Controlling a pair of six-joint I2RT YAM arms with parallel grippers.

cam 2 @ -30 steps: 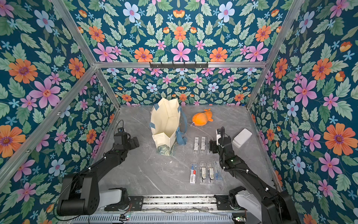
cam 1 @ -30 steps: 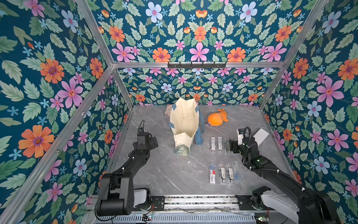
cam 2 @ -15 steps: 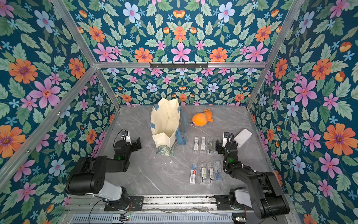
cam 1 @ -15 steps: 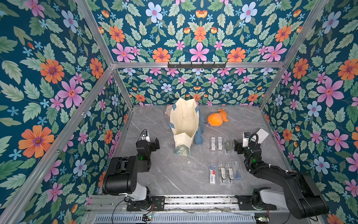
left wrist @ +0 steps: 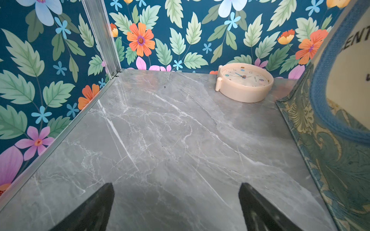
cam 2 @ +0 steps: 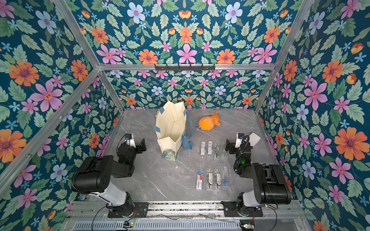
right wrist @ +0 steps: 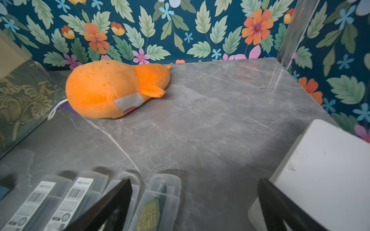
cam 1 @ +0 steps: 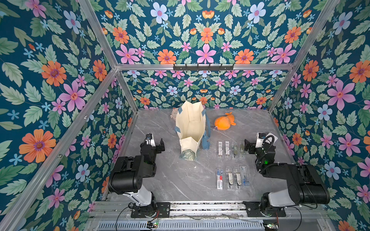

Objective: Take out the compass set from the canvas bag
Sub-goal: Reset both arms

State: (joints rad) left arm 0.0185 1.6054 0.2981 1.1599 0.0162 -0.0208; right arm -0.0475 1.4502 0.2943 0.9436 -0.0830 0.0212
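Since the tall cream canvas bag (cam 1: 190, 124) with dusty-blue straps stands open-mouthed and looks empty inside, you can judge the job done: clear plastic compass-set cases (cam 1: 227, 149) lie in two neat rows beside it, and your left gripper (left wrist: 176, 185) and right gripper (right wrist: 194, 181) hang spread, holding nothing.

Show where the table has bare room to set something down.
Bare: between the bag and the left end effector; front centre, on the bag's near side; far right corner beyond the plush toy. Crowded: right of the bag, two rows of clear cases and a white box.
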